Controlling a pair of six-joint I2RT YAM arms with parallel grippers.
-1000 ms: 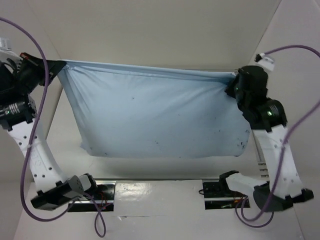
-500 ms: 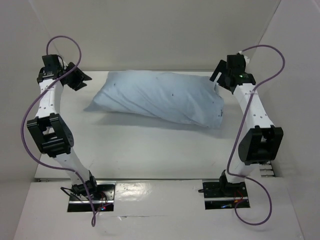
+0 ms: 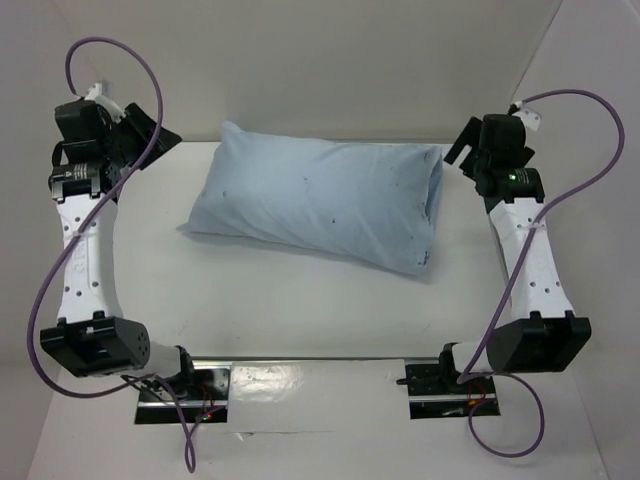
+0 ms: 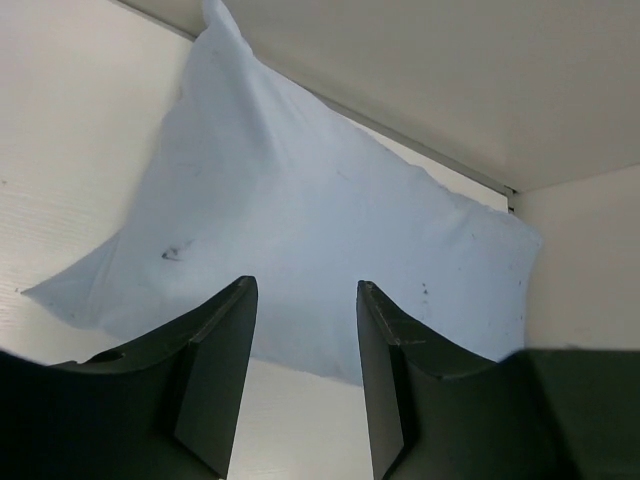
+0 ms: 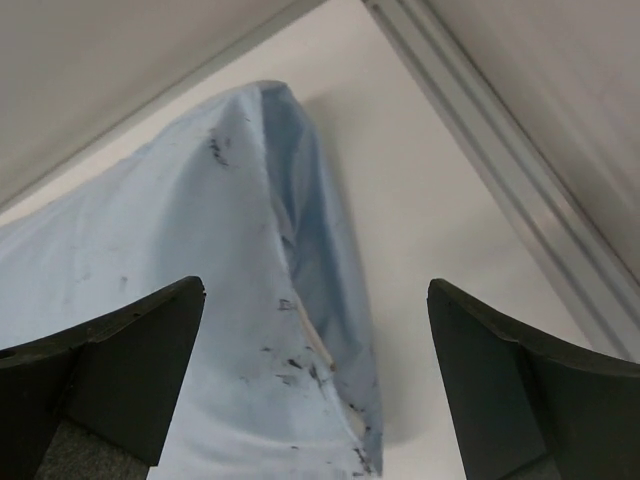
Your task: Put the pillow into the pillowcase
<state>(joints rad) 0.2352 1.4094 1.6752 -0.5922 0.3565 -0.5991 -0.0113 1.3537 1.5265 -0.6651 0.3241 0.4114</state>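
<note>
Near edge: two arm bases (image 3: 185, 385), side by side. Beyond them, bare white surface (image 3: 300, 300).

Far half of surface: pillowcase (image 3: 320, 205), lying flat, plump and filled out. Pillow itself hidden inside. Long axis left to right, right end slightly nearer. Open end pointing right, with a folded lip there in the right wrist view. Flat, limp corner at near left.

Flanking the ends: left gripper (image 3: 152, 140) near the left end, not touching, its fingers (image 4: 215, 360) apart and holding nothing. Right gripper (image 3: 463, 150) just beside the open end, not touching, its fingers (image 5: 120, 350) spread wide and holding nothing.

Purple cables (image 3: 100, 50) looping above both arms. Behind all, plain wall (image 3: 330, 70).
</note>
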